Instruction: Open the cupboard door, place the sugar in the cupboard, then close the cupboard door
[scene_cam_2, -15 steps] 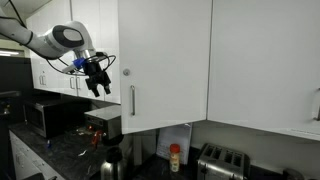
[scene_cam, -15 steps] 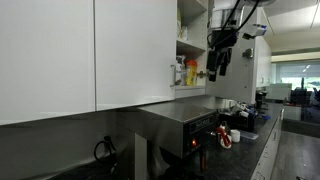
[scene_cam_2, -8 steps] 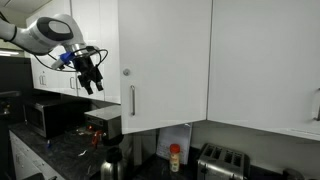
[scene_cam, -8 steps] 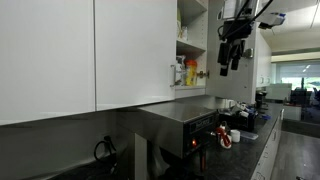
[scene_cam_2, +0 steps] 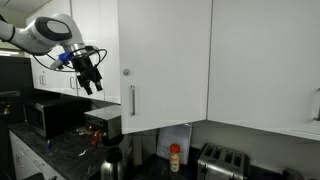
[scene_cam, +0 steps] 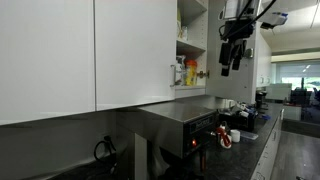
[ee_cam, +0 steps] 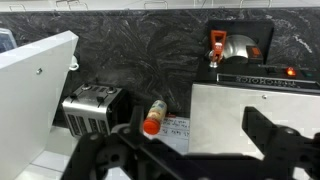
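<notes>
Glossy white kitchen cabinets are lining the wall above a dark speckled stone tabletop [ee_cam: 150,60], and one white wall cupboard [scene_cam: 193,45] is standing open in an exterior view, its white shelves showing yellow and red packages [scene_cam: 189,73]. Now to the tall, flat, glossy white cupboard door [scene_cam_2: 165,70] with the slim silver bar handle [scene_cam_2: 131,100] near its left edge. It is hanging swung out from the row in an exterior view, its lower edge slanting differently from the neighbouring white panel [scene_cam_2: 265,60].

Up at cupboard height, the black Robotiq gripper [scene_cam: 230,66] [scene_cam_2: 92,88] on the white Panda arm [scene_cam_2: 50,32] is hovering in open air, near the open cupboard but touching nothing. In both exterior views its fingers are spreading wide and carrying nothing.

Down in the wrist view, the two dark fingers [ee_cam: 275,145] are framing the bottom of the picture, well apart, with nothing between them. That camera is looking down on a ribbed silver toaster [ee_cam: 92,108], a small bottle with an orange-red cap [ee_cam: 153,117] just beside it, and a flat brushed-steel appliance top [ee_cam: 250,110].

As for the small clear sugar jar, it is not in the fingers, and among the packages on the shelf it is too small to pick out for sure
</notes>
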